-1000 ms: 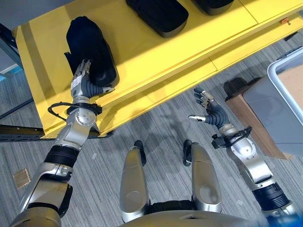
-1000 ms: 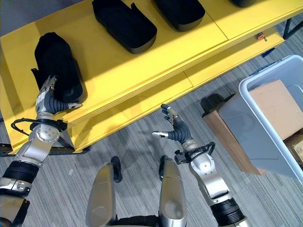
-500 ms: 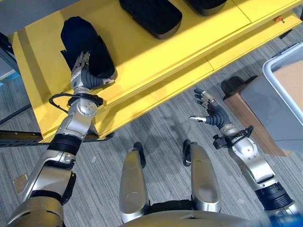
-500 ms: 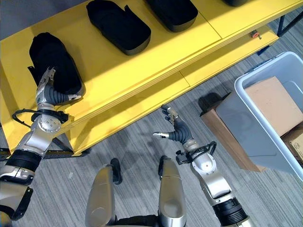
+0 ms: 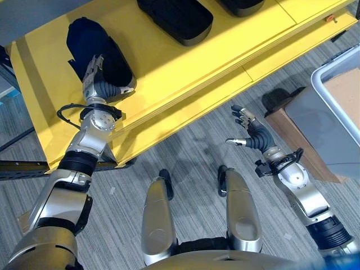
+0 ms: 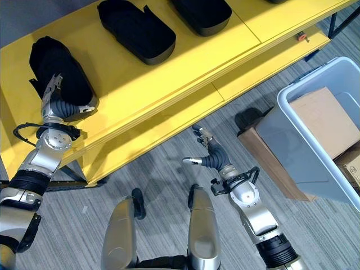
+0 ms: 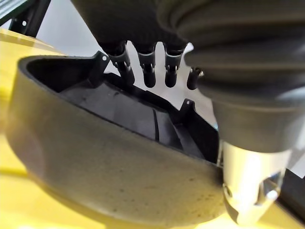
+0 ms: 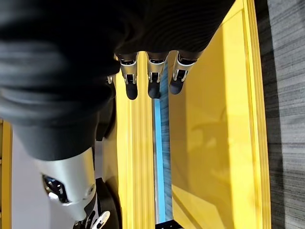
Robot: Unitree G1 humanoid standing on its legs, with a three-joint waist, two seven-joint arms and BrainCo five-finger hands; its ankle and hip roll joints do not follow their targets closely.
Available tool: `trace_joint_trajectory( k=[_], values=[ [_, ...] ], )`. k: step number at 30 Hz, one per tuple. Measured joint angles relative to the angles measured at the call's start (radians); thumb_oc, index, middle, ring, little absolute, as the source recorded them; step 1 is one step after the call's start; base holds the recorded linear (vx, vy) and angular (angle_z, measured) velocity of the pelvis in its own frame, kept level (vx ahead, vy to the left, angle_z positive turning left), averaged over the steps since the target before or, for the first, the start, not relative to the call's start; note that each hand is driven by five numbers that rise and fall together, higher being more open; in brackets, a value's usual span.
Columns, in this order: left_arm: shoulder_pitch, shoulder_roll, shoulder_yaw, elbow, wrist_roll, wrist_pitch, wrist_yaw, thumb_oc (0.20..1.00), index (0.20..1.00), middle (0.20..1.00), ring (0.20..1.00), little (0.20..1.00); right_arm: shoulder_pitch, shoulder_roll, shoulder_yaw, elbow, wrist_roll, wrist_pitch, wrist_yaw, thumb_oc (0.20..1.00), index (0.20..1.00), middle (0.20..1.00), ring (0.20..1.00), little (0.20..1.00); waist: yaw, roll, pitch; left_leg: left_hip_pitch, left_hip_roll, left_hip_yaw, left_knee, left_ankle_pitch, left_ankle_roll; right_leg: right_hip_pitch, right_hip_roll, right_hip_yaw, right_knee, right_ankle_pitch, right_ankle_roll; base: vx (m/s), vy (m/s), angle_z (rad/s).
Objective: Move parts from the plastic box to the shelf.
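The left hand (image 5: 100,84) has slid farther onto the yellow shelf (image 5: 169,62), fingers straight against the black tray-shaped part (image 5: 95,48) at ten o'clock; right hand (image 5: 252,134) spread, empty

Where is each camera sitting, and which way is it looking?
Left eye view: on the head, looking down at the yellow shelf, the black part, the left hand and the right hand.
Right eye view: beside it, same scene, plus the plastic box.
Left wrist view: on the left wrist, looking along straight fingers over the black part.
Right wrist view: on the right wrist, fingers facing the shelf.
Shared: both eyes see both hands.
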Motion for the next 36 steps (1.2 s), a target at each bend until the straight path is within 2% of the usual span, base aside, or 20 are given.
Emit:
trace_joint_trajectory(
  k=[15, 17, 19, 20, 22, 24, 26, 27, 29, 31, 36],
  values=[
    [0.000, 0.026, 0.001, 0.006, -0.001, 0.000, 0.000, 1.000, 1.000, 1.000, 1.000, 1.000, 0.001, 0.000, 0.001, -0.001, 0.001, 0.000, 0.001, 1.000, 1.000, 1.000, 1.000, 1.000, 0.003, -0.002, 0.001, -0.002, -0.007, 0.000, 0.000, -0.001, -0.001, -0.001, -0.007, 0.001, 0.000, -0.002, 0.003, 0.00, 0.000, 0.00],
    [0.012, 0.033, 0.036, -0.084, 0.000, 0.002, 0.002, 1.000, 1.000, 1.000, 1.000, 1.000, 0.002, 0.000, 0.001, -0.003, 0.001, -0.001, 0.001, 1.000, 1.000, 1.000, 1.000, 1.000, 0.010, -0.003, 0.001, -0.002, -0.007, 0.000, 0.000, -0.001, -0.001, -0.001, -0.007, 0.000, 0.001, -0.002, 0.003, 0.00, 0.000, 0.00],
    [0.048, 0.033, 0.130, -0.317, 0.006, -0.020, 0.028, 1.000, 1.000, 1.000, 1.000, 1.000, 0.003, 0.000, 0.001, -0.009, 0.001, -0.001, 0.001, 1.000, 1.000, 1.000, 1.000, 1.000, 0.026, -0.003, 0.001, -0.002, -0.007, 0.000, 0.000, -0.001, -0.001, 0.000, -0.008, 0.000, 0.001, -0.002, 0.003, 0.00, 0.000, 0.00],
    [0.076, 0.009, 0.208, -0.456, 0.009, -0.019, 0.043, 1.000, 1.000, 1.000, 1.000, 1.000, 0.003, 0.003, 0.002, -0.023, 0.001, -0.001, 0.001, 1.000, 1.000, 1.000, 1.000, 1.000, 0.028, -0.003, 0.001, -0.002, -0.007, 0.000, 0.002, -0.001, -0.001, 0.001, -0.008, 0.000, 0.000, -0.002, 0.003, 0.00, 0.000, 0.00],
    [0.098, -0.017, 0.256, -0.583, 0.012, -0.026, 0.042, 1.000, 1.000, 1.000, 1.000, 1.000, 0.001, 0.004, 0.003, -0.030, 0.001, -0.002, 0.001, 1.000, 1.000, 1.000, 1.000, 1.000, 0.031, -0.003, 0.001, -0.002, -0.007, -0.001, 0.004, -0.001, -0.001, 0.002, -0.008, 0.000, 0.002, -0.002, 0.003, 0.00, 0.000, 0.00],
    [0.137, -0.106, 0.322, -0.742, 0.010, -0.038, 0.042, 1.000, 1.000, 1.000, 1.000, 1.000, 0.006, 0.002, 0.004, -0.053, 0.000, -0.003, 0.001, 1.000, 1.000, 1.000, 1.000, 1.000, 0.029, -0.002, 0.001, 0.002, -0.007, -0.001, 0.006, -0.004, 0.002, 0.008, -0.008, 0.000, 0.002, -0.001, 0.003, 0.00, 0.000, 0.00],
    [0.136, -0.193, 0.335, -0.823, -0.003, -0.060, 0.036, 1.000, 1.000, 1.000, 1.000, 1.000, -0.003, 0.003, 0.010, -0.064, 0.000, -0.009, 0.002, 1.000, 1.000, 1.000, 1.000, 1.000, 0.026, -0.002, 0.001, 0.001, -0.007, -0.003, 0.011, -0.004, 0.003, 0.009, -0.008, 0.000, 0.002, 0.001, 0.005, 0.00, 0.000, 0.00],
    [0.136, -0.205, 0.336, -0.830, -0.020, -0.066, 0.032, 1.000, 1.000, 1.000, 1.000, 1.000, -0.004, 0.002, 0.009, -0.065, 0.000, -0.013, 0.001, 1.000, 1.000, 1.000, 1.000, 1.000, 0.024, 0.000, 0.000, 0.002, -0.007, -0.003, 0.011, -0.004, 0.003, 0.009, -0.008, 0.000, 0.001, 0.002, 0.005, 0.00, 0.000, 0.00],
    [0.155, -0.317, 0.363, -0.918, -0.100, -0.073, 0.014, 1.000, 1.000, 1.000, 1.000, 1.000, -0.001, 0.001, 0.011, -0.075, 0.000, -0.014, 0.001, 1.000, 1.000, 1.000, 1.000, 1.000, 0.022, 0.004, 0.000, 0.003, -0.007, -0.004, 0.012, -0.004, 0.003, 0.015, -0.008, 0.000, 0.000, 0.004, 0.007, 0.00, 0.000, 0.00],
    [0.178, -0.335, 0.351, -0.950, -0.151, -0.097, -0.012, 1.000, 1.000, 1.000, 1.000, 1.000, -0.001, 0.000, 0.011, -0.081, -0.001, -0.019, 0.001, 1.000, 1.000, 1.000, 1.000, 1.000, 0.019, 0.008, 0.000, 0.004, -0.007, -0.005, 0.015, -0.005, 0.004, 0.015, -0.008, 0.000, 0.002, 0.004, 0.007, 0.00, 0.000, 0.00],
    [0.265, -0.340, 0.349, -0.978, -0.240, -0.105, -0.066, 1.000, 1.000, 1.000, 1.000, 1.000, 0.001, 0.000, 0.013, -0.084, -0.001, -0.022, 0.002, 1.000, 1.000, 1.000, 1.000, 1.000, 0.016, 0.026, 0.001, 0.012, -0.006, -0.005, 0.013, -0.004, 0.004, 0.024, -0.007, -0.001, 0.001, 0.005, 0.007, 0.00, 0.000, 0.00]
  ],
)
